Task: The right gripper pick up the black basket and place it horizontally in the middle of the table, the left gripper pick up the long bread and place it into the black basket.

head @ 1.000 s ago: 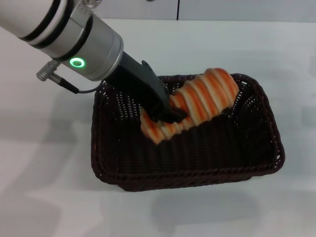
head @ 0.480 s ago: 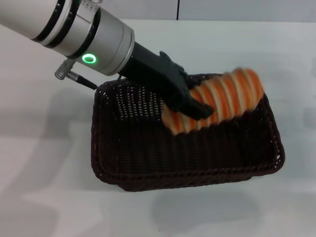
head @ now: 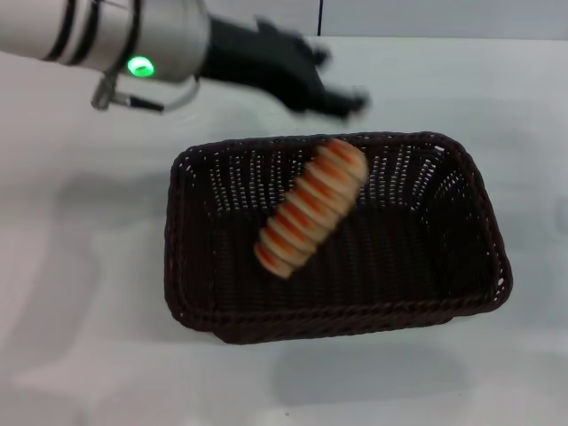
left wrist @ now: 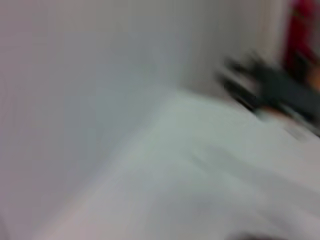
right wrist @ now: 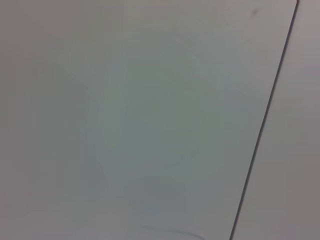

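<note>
1. Orange-and-cream striped long bread (head: 311, 208) lies diagonally inside the dark woven wicker black basket (head: 222, 324), mid-table (head: 80, 266).
2. Left hand (head: 342, 96), empty, hovers beyond the far rim; finger spread unclear.
3. The placement looks done; right hand unseen.

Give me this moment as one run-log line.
long bread: lying diagonally inside black basket | left gripper: empty, above table beyond basket | right gripper: out of view

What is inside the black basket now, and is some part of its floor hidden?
Inside the black basket lies only the long bread, diagonal on the woven floor. The floor directly under the bread is covered; the near wall hides nothing else visible.
</note>
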`<state>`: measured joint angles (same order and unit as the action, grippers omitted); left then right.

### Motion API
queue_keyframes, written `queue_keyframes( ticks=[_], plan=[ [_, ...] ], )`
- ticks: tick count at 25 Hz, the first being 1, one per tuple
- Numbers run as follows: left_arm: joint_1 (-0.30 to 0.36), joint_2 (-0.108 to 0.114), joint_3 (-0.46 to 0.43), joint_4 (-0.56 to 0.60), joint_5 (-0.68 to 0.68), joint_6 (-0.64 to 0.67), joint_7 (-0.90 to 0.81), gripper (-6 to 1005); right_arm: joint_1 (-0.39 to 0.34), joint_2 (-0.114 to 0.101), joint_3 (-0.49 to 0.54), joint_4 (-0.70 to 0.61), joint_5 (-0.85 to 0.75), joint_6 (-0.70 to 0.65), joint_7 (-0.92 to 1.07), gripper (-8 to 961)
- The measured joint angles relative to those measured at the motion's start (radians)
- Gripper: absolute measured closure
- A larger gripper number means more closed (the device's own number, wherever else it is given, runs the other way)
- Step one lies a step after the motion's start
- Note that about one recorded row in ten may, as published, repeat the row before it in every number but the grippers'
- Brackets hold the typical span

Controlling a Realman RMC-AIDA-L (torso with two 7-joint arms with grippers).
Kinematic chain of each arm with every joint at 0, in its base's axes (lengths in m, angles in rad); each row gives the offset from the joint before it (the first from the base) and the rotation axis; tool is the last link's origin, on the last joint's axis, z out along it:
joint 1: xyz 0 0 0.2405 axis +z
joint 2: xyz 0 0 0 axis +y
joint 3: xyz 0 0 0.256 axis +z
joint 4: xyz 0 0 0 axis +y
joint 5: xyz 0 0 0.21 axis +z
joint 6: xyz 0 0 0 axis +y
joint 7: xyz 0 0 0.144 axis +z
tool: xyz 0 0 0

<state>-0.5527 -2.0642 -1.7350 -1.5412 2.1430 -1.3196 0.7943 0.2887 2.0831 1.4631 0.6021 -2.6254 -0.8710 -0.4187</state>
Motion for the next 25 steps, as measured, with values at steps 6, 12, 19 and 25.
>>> queue_keyframes(
  ticks=[6,12,19,25],
  plan=[
    [0.14,-0.002,0.003,0.129,-0.16,0.574,0.156,217,0.0,0.0,0.0,-0.005,0.0,0.0,0.0,570],
    [0.18,-0.003,0.069,0.315,-0.296,1.084,0.25,222,0.005,-0.002,0.0,-0.007,-0.001,0.007,0.0,570],
    [0.171,0.002,0.316,0.531,-0.193,1.75,0.192,229,0.018,-0.004,0.0,-0.015,-0.005,0.013,0.0,570],
    [0.165,0.006,0.389,0.769,0.144,2.066,-0.313,229,0.018,-0.003,0.022,-0.015,-0.002,0.01,0.003,570]
  ],
)
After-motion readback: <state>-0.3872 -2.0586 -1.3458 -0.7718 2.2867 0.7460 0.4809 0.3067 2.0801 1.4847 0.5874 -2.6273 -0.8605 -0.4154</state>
